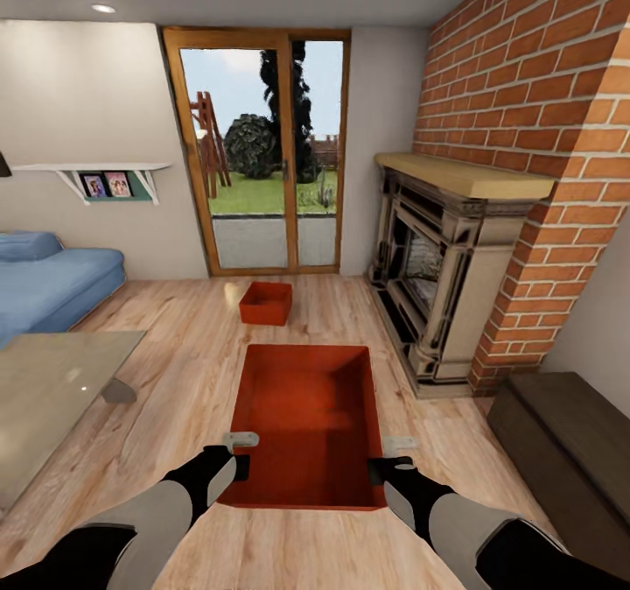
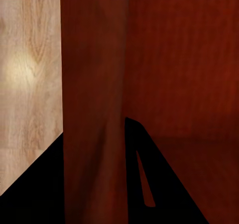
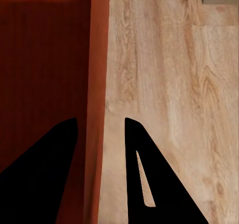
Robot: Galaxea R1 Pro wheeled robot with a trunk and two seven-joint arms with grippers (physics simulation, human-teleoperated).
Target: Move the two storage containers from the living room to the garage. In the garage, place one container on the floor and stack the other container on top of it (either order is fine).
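Note:
I am in the living room, on its wood-plank floor (image 1: 175,354). One red-orange storage container (image 1: 306,424) sits right in front of me, open side up. My left gripper (image 1: 238,452) is shut on its left wall and my right gripper (image 1: 394,457) on its right wall. In the left wrist view the red wall (image 2: 94,84) fills the gap of the left gripper (image 2: 94,129). In the right wrist view the wall (image 3: 97,59) runs between the fingers of the right gripper (image 3: 101,119), with a thin strip of floor beside one finger. The second storage container (image 1: 266,303) stands farther off on the floor.
A brick fireplace (image 1: 437,266) lines the right side, with a dark low bench (image 1: 569,450) nearer to me. On the left are a glass coffee table (image 1: 52,389) and a blue sofa (image 1: 52,284). A glazed wooden door (image 1: 258,152) closes the far wall.

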